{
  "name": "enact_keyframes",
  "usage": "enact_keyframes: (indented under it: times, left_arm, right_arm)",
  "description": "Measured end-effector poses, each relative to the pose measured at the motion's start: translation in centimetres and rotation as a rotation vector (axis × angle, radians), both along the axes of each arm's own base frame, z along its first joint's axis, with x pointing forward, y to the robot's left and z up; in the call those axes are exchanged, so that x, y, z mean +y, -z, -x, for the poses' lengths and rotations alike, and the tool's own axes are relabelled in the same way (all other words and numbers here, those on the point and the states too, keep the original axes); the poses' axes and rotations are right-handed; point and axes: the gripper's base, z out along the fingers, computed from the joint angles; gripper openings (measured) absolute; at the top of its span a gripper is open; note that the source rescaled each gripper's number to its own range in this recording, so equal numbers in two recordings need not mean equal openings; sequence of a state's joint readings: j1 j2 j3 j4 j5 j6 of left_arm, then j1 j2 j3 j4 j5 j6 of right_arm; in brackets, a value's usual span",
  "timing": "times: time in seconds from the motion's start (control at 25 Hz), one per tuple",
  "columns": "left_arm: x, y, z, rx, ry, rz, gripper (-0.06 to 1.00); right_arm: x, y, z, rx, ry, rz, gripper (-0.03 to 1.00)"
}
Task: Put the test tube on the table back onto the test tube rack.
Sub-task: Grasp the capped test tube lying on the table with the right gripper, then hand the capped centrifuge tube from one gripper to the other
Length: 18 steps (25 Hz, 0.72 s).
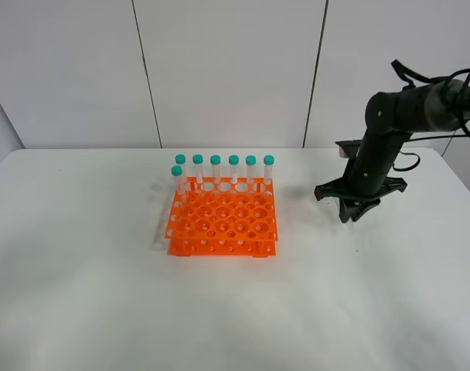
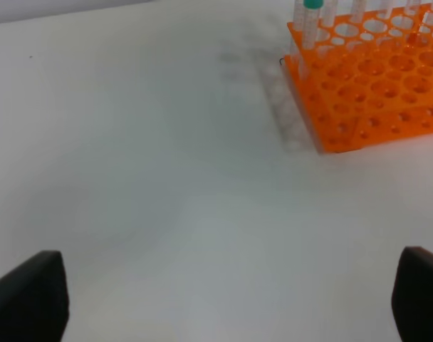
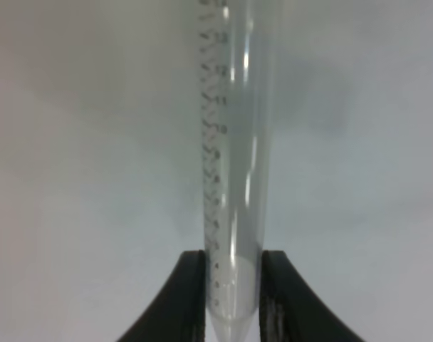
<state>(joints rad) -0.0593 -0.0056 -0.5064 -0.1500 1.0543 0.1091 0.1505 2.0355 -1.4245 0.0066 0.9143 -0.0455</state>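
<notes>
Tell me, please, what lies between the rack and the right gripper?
Only bare table separates the rack and the right gripper, seen in the exterior high view.

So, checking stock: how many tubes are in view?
8 tubes: six in the rack's back row, one in front at its left end, one held by the right gripper.

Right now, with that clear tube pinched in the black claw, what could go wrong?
The right gripper pinches the test tube only near its pointed tip, so it might swing or slip when lifted. The test tube rack has small holes beside standing capped tubes; a tilted tube may miss or bump them.
</notes>
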Motion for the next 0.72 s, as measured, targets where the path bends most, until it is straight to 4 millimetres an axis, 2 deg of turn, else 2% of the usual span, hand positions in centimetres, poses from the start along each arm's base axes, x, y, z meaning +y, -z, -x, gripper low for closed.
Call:
enact_keyframes:
  times: [0.44, 0.6, 0.72]
  left_arm:
    - [0.0, 0.0, 0.0, 0.000, 0.000, 0.000, 1.00]
    - [0.0, 0.0, 0.0, 0.000, 0.000, 0.000, 1.00]
    - [0.0, 0.0, 0.0, 0.000, 0.000, 0.000, 1.00]
  right_arm:
    - [-0.2, -9.7, 1.8, -0.281, -0.005, -0.046, 0.00]
    - [0.1, -12.5, 2.2, -0.410, -0.018, -0.098, 0.00]
    - [1.3, -14.0, 2.4, -0.505, -0.067, -0.151, 0.00]
